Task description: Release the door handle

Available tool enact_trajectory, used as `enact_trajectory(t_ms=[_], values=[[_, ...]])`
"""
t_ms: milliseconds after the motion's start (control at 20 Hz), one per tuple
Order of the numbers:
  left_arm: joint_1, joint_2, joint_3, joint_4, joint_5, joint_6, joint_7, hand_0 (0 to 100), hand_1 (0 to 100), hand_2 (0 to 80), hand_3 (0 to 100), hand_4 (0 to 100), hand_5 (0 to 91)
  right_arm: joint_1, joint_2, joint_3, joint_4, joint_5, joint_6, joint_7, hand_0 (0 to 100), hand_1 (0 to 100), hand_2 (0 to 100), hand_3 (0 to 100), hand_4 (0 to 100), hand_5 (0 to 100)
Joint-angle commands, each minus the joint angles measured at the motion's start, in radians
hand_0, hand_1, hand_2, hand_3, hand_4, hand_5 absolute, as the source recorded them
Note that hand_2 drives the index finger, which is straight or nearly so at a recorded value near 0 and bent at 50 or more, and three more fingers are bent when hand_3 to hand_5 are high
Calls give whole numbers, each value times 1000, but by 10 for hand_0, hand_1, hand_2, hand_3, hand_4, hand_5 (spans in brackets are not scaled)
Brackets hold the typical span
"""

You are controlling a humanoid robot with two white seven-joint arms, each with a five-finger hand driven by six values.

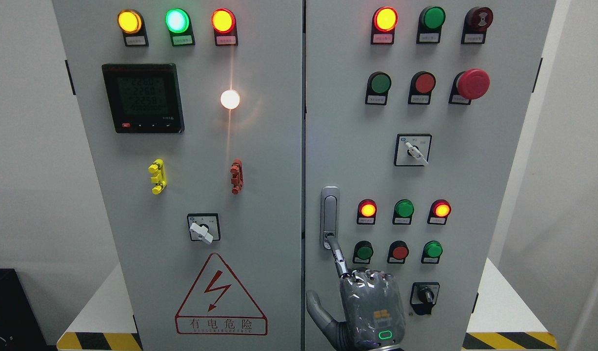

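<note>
Low in the frame, right of centre, the right hand (pixel 372 307) has one finger out on the base of the handle (pixel 329 217) (others curled, holding nothing); withdrawing crookedly, it might snag the latch.

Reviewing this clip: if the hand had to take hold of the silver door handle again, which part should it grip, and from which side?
Probably the lower end of the door handle. It is a slim upright bar set flat in the right door, so little stands proud to wrap. The right hand sits just below, index finger extended to the handle's bottom, so coming up from below and hooking that end seems easiest.
</note>
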Motion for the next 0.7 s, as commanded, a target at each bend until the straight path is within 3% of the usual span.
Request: enact_trajectory(t_ms=[0, 651], values=[[17, 0, 0, 0, 1, -1, 0, 120, 556, 0, 0, 0, 0, -13, 0, 0, 24, 0, 1, 2, 373, 239, 47, 1000, 1000, 1000], [17, 0, 0, 0, 1, -1, 0, 120, 556, 0, 0, 0, 0, -27, 0, -2, 48, 0, 1, 2, 374, 239, 55, 1000, 1000, 1000]])
